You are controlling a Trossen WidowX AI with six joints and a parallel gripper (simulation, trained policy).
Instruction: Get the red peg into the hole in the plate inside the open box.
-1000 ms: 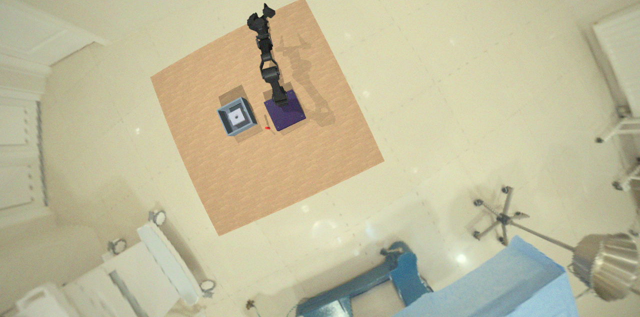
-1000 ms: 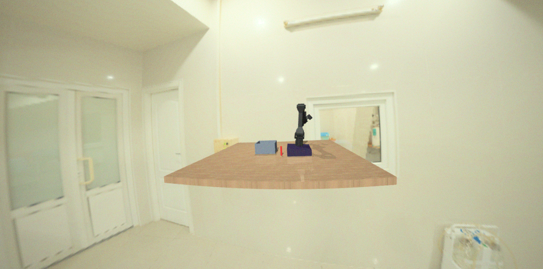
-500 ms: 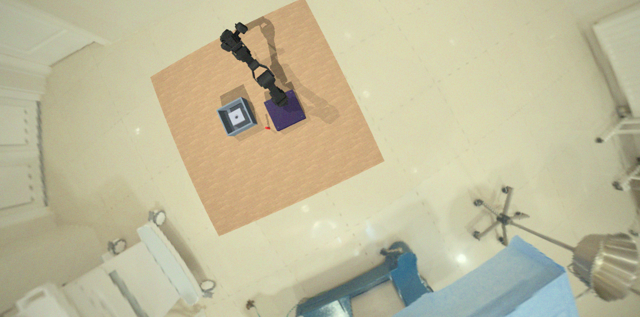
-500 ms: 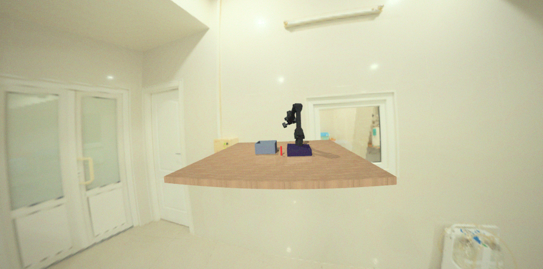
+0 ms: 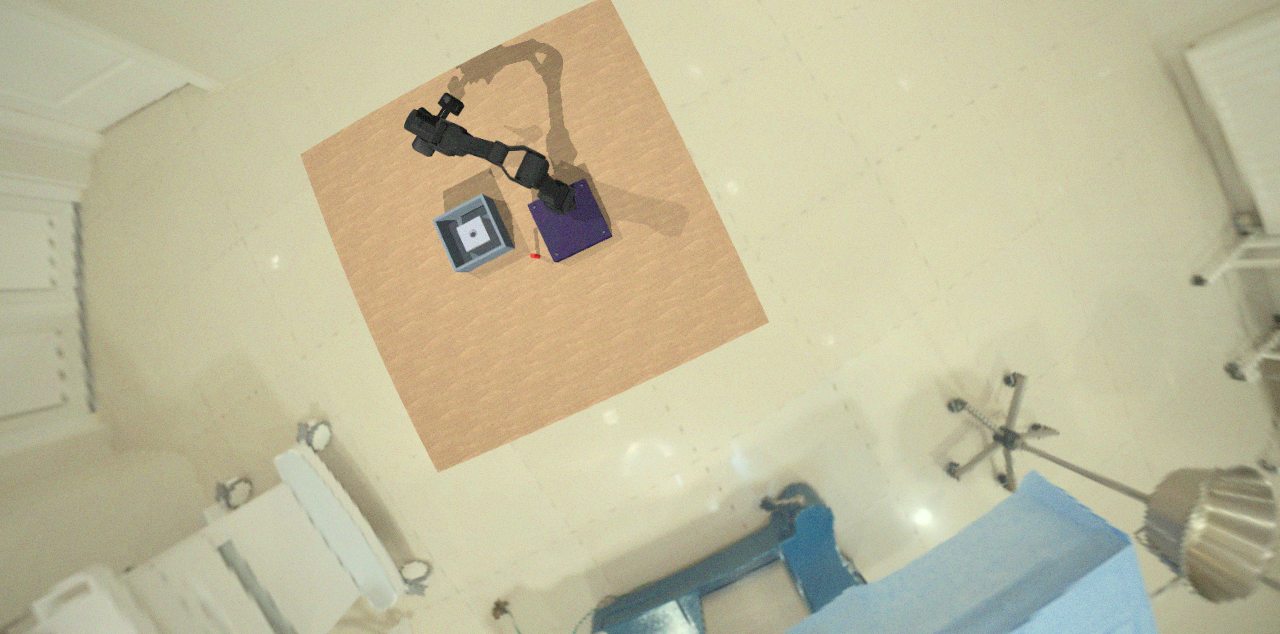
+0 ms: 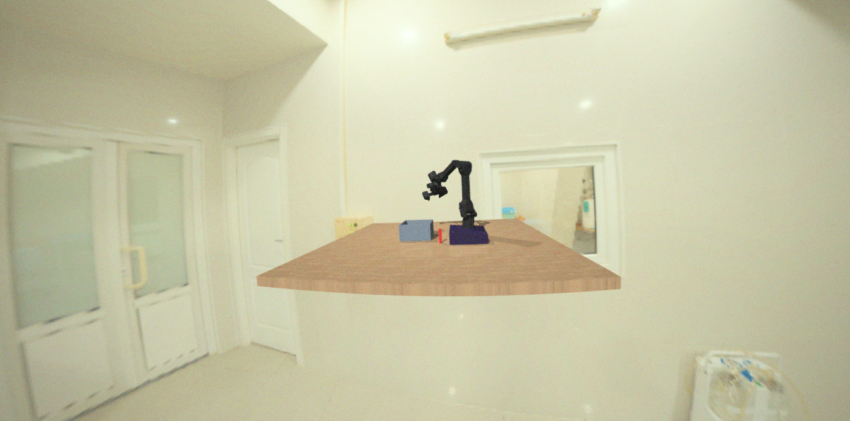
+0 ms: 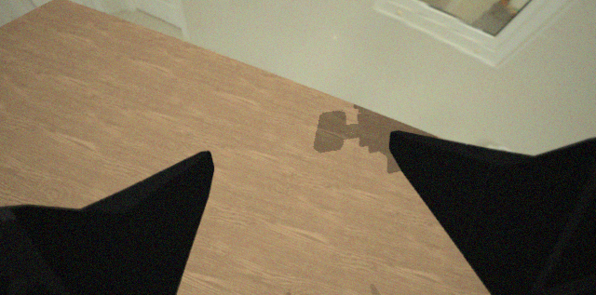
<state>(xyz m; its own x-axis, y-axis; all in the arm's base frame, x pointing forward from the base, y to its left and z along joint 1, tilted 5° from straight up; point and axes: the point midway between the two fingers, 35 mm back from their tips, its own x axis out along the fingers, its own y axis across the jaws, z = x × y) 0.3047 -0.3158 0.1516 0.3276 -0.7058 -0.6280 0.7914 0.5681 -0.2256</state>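
The red peg (image 5: 535,255) (image 6: 440,236) stands upright on the table, between the box and the purple base. The open grey-blue box (image 5: 487,259) (image 6: 416,232) stands to its left. Inside, at its bottom, the white plate (image 5: 464,229) shows a dark hole at its middle, with no peg in it. My gripper (image 7: 303,150) is open, with nothing between its fingers. It hangs high above the table, behind the box and well away from the peg. The wrist view shows neither the peg nor the box.
The wooden table (image 5: 581,343) (image 6: 439,263) (image 7: 279,193) bears everything; its far edge crosses the wrist view. The purple base block (image 5: 572,238) (image 6: 468,236) under the arm stands right of the peg. The arm's shadow falls toward the table's back edge.
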